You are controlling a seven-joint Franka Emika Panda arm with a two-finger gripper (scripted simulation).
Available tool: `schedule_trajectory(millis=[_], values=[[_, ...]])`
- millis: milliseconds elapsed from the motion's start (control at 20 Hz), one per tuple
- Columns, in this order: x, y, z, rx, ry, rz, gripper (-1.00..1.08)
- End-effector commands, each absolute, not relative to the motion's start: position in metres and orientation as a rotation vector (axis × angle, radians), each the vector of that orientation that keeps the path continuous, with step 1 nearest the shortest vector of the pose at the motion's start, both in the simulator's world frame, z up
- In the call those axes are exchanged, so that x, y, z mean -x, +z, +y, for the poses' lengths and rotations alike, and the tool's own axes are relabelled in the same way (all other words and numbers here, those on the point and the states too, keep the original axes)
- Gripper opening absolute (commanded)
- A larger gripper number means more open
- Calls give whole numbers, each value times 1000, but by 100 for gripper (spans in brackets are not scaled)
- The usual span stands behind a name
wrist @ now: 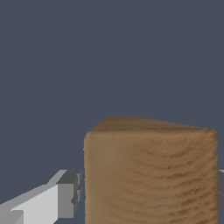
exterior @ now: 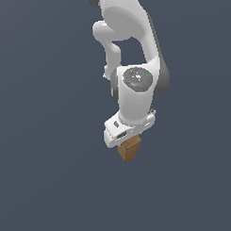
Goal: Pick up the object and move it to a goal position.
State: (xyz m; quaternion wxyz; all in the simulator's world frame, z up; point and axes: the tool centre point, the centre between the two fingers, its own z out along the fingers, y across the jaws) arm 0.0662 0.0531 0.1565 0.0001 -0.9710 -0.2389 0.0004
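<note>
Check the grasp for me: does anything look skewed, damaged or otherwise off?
Nothing looks damaged. The wooden block sits between the fingers of the gripper, protruding below it. In the exterior view it appears turned corner-on. Whether the pads actually touch it isn't clear.

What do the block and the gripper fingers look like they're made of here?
The block looks like wood with a matte finish: brown, with darker wavy grain bands across its face. The fingers look like grey, smooth hard plastic or metal; a flat render leaves that open. The gripper body is glossy white.
</note>
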Motion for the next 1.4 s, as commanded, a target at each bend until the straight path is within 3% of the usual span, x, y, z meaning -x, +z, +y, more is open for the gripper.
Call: schedule_trajectory(millis=[0,300,350,950,1350], values=[[-66,147,53,3050,0,-752,100],[-68,143,53,3050,0,-752,100],[-68,143,53,3050,0,-752,-100],[-67,144,52,3050,0,-754,-100],[-71,179,34,3041,-43,-802,-100]])
